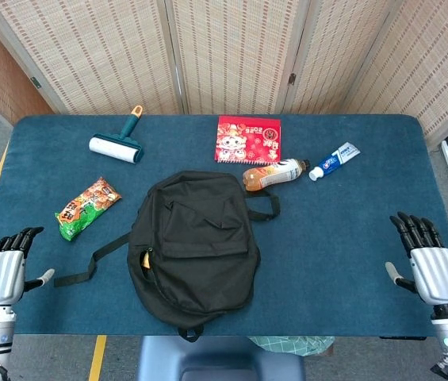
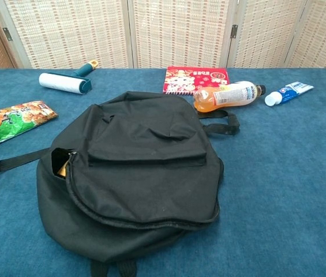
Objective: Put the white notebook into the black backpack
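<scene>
The black backpack (image 1: 197,242) (image 2: 137,173) lies flat in the middle of the blue table, its zip slightly parted at the left side with something orange showing inside. No white notebook shows in either view. My left hand (image 1: 3,268) hovers off the table's near left corner, fingers apart and empty. My right hand (image 1: 427,262) hangs at the near right edge, fingers spread, holding nothing. Neither hand appears in the chest view.
A red spiral notebook (image 1: 248,140) (image 2: 197,79) lies behind the backpack, with an orange drink bottle (image 1: 273,175) (image 2: 228,96) and a toothpaste tube (image 1: 335,159) (image 2: 288,93) to its right. A lint roller (image 1: 118,144) (image 2: 66,81) and a snack packet (image 1: 87,207) (image 2: 10,120) lie at the left.
</scene>
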{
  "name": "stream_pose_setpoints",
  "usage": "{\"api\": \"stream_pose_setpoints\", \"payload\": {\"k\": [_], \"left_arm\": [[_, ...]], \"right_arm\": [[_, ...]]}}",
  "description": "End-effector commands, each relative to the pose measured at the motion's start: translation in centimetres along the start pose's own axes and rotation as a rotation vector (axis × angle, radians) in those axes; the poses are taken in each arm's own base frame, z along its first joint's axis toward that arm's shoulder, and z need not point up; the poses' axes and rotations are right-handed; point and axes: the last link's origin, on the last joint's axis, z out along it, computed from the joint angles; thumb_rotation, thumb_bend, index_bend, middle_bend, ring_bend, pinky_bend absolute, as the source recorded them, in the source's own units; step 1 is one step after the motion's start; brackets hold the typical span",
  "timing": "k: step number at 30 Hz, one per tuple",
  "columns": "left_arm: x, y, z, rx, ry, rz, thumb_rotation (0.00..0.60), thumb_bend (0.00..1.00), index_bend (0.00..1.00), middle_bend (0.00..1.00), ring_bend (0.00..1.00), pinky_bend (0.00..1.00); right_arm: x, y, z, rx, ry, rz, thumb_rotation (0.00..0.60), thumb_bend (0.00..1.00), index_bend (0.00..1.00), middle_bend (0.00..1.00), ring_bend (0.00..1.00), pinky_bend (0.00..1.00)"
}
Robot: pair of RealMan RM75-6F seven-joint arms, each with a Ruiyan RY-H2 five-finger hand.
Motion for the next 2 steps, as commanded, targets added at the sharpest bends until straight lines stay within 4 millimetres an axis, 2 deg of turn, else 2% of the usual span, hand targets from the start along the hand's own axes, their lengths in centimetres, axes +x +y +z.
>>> {"api": "stream_pose_setpoints", "payload": {"k": [1, 2], "left_arm": [[0.56, -0.13, -1.0, 0.002, -0.016, -0.008, 0.6, 0.03, 0.25, 0.28, 0.3, 0.28], [0.65, -0.12, -1.19, 0.001, -0.02, -0.01, 0.6, 0.03, 0.25, 0.28, 0.3, 0.28]], "right_arm": [[-0.33, 0.69, -0.69, -0.011, 0.012, 0.008, 0.6, 0.36, 0.0, 0.07, 0.03, 0.04], [-0.38, 0.82, -0.82, -0.012, 0.013, 0.009, 0.6, 0.36, 0.0, 0.07, 0.03, 0.04]]}}
